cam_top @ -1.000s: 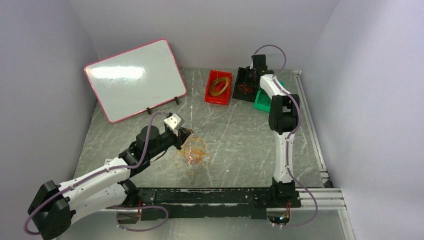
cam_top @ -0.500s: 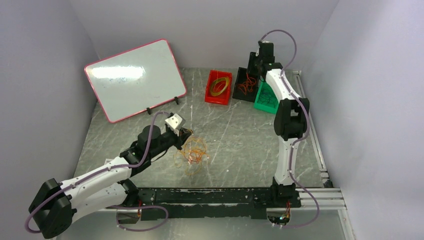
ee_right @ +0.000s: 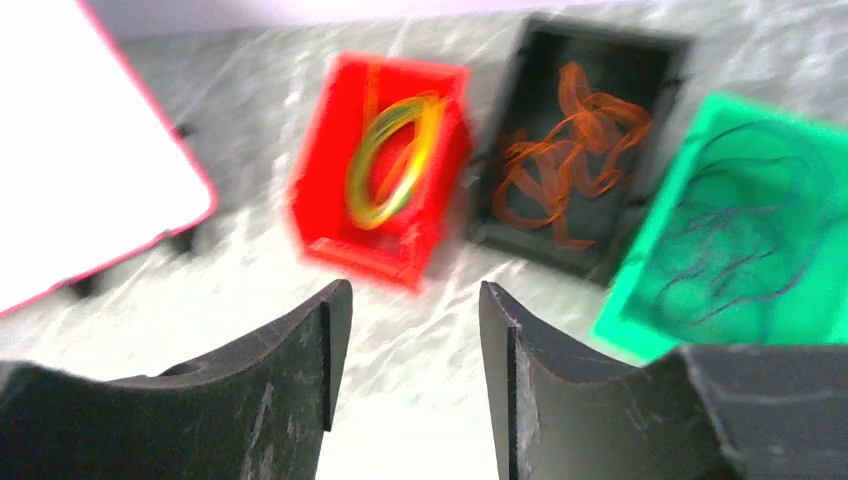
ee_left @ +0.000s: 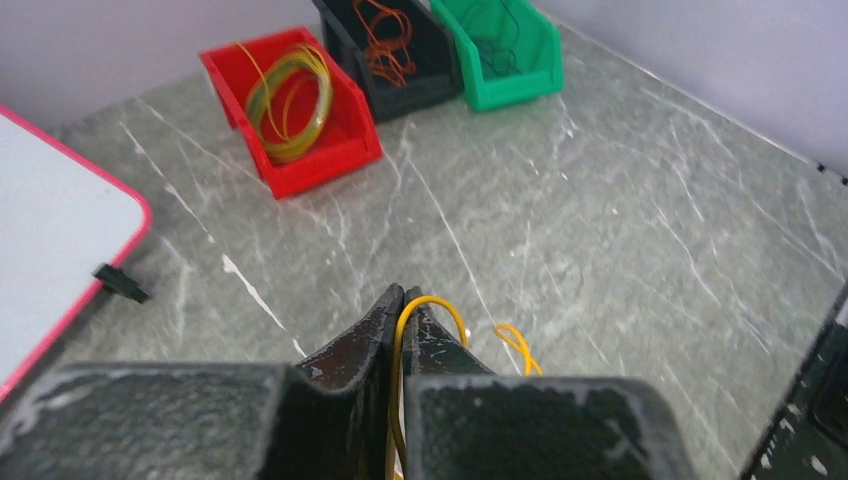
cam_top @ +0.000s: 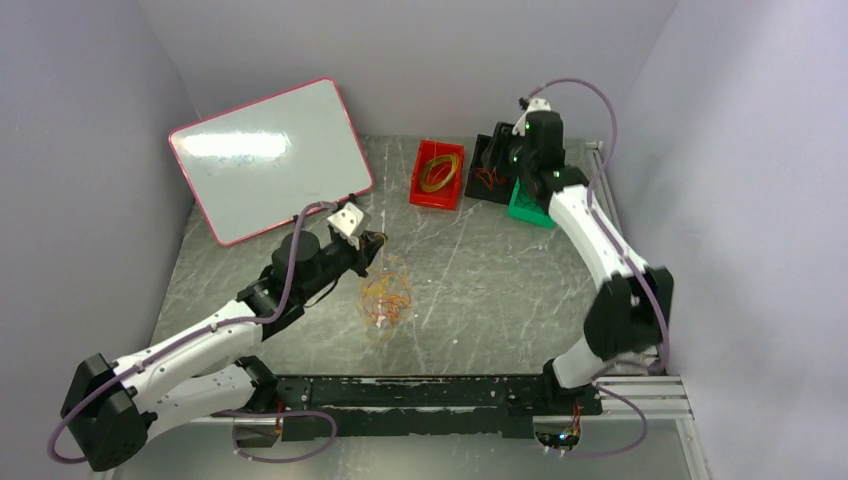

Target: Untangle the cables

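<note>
The cables (cam_top: 385, 295) form a hand-sized tangle of yellow and orange-red loops, hanging from my left gripper (cam_top: 373, 246) down to the table's middle. In the left wrist view that gripper (ee_left: 405, 296) is shut on a yellow cable (ee_left: 440, 303) that arches out between the fingertips. My right gripper (cam_top: 508, 158) hovers over the bins at the back right. Its jaws (ee_right: 415, 300) stand open with nothing between them.
Three bins stand at the back: a red bin (cam_top: 435, 201) with yellow loops (ee_right: 392, 158), a black bin (cam_top: 477, 162) with orange-red cables (ee_right: 565, 160), a green bin (cam_top: 525, 211) with dark cables (ee_right: 735, 250). A pink-framed whiteboard (cam_top: 270, 160) leans at the back left.
My right gripper has opened and pulled up and back from the black bin, its arm swinging right. My left gripper has lifted the tangle, which now hangs narrower.
</note>
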Motion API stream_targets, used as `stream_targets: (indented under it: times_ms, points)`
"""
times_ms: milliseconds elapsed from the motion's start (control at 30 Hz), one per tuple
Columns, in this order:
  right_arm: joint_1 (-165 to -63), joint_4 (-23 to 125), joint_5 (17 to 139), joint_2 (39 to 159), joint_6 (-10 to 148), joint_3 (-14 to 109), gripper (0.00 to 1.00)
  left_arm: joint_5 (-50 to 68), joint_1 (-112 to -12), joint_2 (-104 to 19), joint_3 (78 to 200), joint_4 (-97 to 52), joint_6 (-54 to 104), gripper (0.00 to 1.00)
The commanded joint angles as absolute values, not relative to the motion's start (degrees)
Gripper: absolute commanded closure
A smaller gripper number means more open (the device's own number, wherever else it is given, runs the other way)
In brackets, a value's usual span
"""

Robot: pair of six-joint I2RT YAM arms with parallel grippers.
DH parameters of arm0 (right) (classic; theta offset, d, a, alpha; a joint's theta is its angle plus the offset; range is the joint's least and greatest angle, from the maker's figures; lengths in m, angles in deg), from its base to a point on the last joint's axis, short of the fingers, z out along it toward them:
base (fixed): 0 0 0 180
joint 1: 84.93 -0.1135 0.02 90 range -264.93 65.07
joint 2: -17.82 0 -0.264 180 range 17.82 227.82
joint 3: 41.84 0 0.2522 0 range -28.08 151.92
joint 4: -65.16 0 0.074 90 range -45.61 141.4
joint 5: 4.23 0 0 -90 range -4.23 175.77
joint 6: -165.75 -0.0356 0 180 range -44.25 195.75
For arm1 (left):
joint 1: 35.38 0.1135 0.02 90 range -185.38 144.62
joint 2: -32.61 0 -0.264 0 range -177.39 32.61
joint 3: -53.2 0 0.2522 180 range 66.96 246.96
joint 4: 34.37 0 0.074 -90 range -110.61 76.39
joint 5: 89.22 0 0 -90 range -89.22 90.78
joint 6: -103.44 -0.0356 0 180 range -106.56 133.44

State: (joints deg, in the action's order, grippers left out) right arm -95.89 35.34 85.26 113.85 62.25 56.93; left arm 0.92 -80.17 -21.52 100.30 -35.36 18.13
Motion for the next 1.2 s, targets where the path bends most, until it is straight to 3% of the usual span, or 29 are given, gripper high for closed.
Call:
stream_targets:
  times_ms: [0,200,433,700,1000,1167]
  points:
    - [-100.0,41.4,77.7,99.7,54.6,41.1,0.47,-3.8,-80.2,-23.0,104.9,-34.0,16.1,0.93]
    - [-112.4,45.6,74.6,86.8,49.2,21.7,0.48,-6.9,-79.8,-25.1,109.0,-32.7,15.7,0.93]
    - [-123.9,65.0,76.7,84.8,35.4,4.7,0.54,-7.6,-79.6,-25.9,110.0,-32.0,15.0,0.93]
    - [-127.9,79.2,81.7,95.8,29.6,0.6,0.59,-9.0,-79.4,-24.0,110.1,-30.7,15.2,0.93]
    - [-127.9,78.3,86.8,103.8,24.6,3.0,0.61,-8.9,-79.3,-22.0,109.3,-29.9,15.4,0.93]
    - [-128.0,83.5,83.5,106.6,25.8,2.7,0.58,-9.0,-79.3,-21.4,109.1,-29.7,15.4,0.93]
